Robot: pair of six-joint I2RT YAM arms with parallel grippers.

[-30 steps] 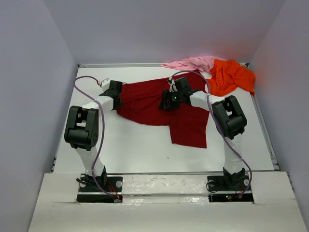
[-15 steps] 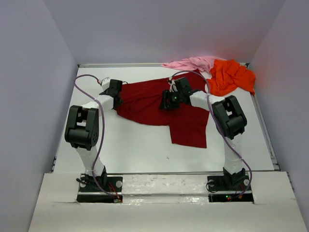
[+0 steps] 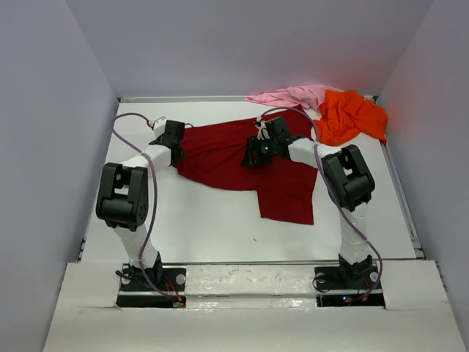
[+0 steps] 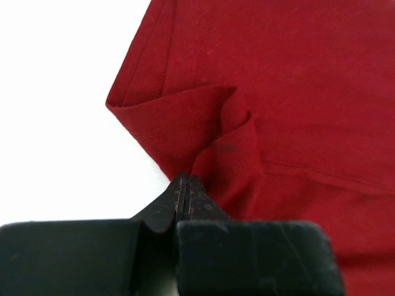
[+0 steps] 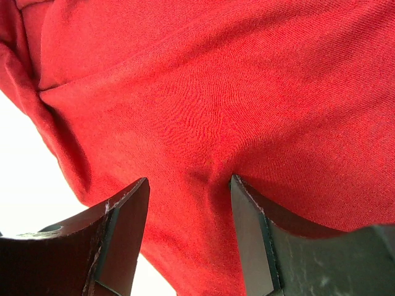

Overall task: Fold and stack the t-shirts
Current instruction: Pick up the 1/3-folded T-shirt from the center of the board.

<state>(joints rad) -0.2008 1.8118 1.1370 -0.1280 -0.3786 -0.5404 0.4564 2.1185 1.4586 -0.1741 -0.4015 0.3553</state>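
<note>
Top external view: we see the crimson t-shirt [image 3: 227, 150] spread mid-table [image 3: 212, 227]; orange t-shirt [image 3: 350, 116] and pink t-shirt [image 3: 289, 95] heaped at the far right corner
Left gripper [image 4: 185, 185]: pinched tight on a raised fold at the crimson t-shirt's edge
Right gripper [image 5: 188, 185]: jaws wide, tips down on the crimson cloth

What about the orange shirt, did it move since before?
No. The orange t-shirt stays bunched in the far right corner of the table, beside the pink t-shirt.
</note>
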